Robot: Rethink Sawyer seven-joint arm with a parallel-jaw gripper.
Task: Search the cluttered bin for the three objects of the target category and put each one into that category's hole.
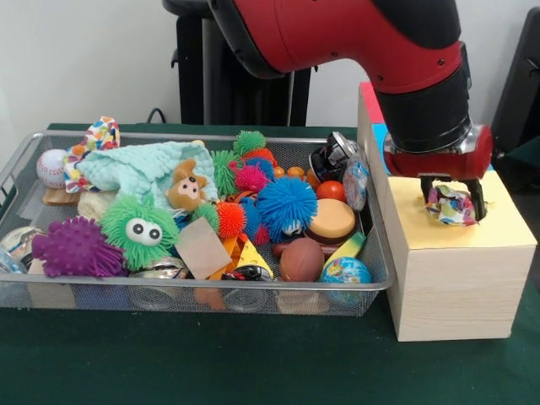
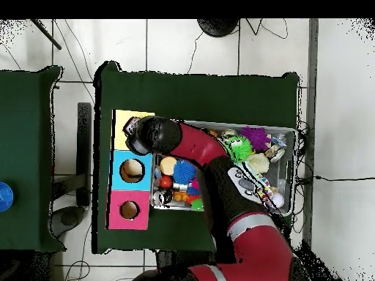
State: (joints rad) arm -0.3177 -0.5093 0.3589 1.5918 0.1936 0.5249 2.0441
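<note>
My gripper [image 1: 453, 201] hangs just above the yellow top [image 1: 498, 224] of the wooden box, shut on a crumpled multicoloured cloth bundle [image 1: 451, 207]. In the overhead view the gripper [image 2: 132, 129] covers the yellow panel [image 2: 123, 117], so any hole there is hidden. The wire bin [image 1: 211, 288] beside the box is packed with toys. A similar multicoloured cloth piece [image 1: 101, 135] lies at its far left corner. A patterned packet [image 1: 355, 182] leans on the bin wall nearest the box.
Beyond the yellow panel the box has a blue panel with a hole [image 2: 132, 170] and a pink panel with a hole [image 2: 130, 210]. Spiky balls, a green fuzzy ball with eyes [image 1: 140, 229], a baseball [image 1: 51, 166] and a mint cloth [image 1: 143, 164] fill the bin.
</note>
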